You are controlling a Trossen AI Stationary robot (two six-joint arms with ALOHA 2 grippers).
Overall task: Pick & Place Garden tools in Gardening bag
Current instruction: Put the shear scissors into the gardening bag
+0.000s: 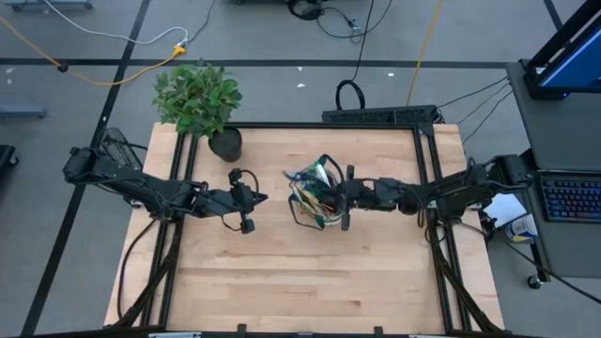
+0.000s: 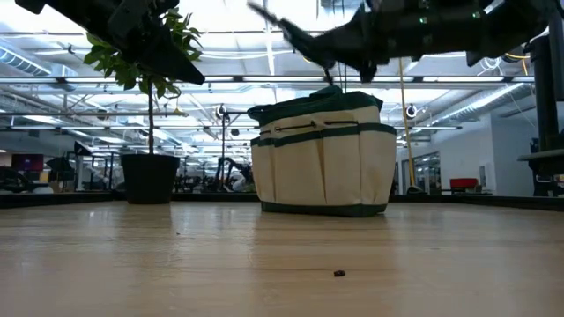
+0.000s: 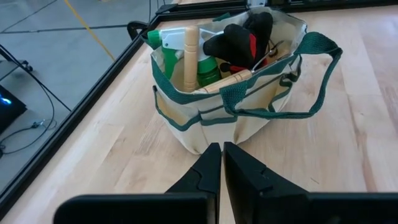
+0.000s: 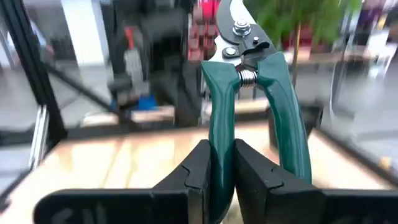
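Note:
The gardening bag [image 1: 315,192] stands on its base at the table's middle, cream with green trim; it also shows in the low view [image 2: 322,154]. In the left wrist view, the bag [image 3: 205,118] holds a green-white bottle [image 3: 166,53], wooden handles [image 3: 191,53] and a black-and-red glove [image 3: 239,37]. My right gripper [image 1: 338,195] is over the bag's right side, shut on green-handled pruning shears [image 4: 249,93]. My left gripper [image 1: 261,199] hovers left of the bag, shut and empty [image 3: 222,165]. My right gripper pinches one green handle of the shears [image 4: 221,149] between its two fingers. The fingers come level from the table's right side and lie along the handle. The blades [image 4: 231,15] point away from the gripper, and the shears are lifted clear above the bag [image 2: 295,40].
A leafy potted plant [image 1: 197,94] in a black pot [image 1: 225,143] stands at the table's far left, also in the low view [image 2: 150,176]. Black frame rails [image 1: 427,178] run along the table's sides. Bare wood [image 1: 300,282] lies toward the near edge.

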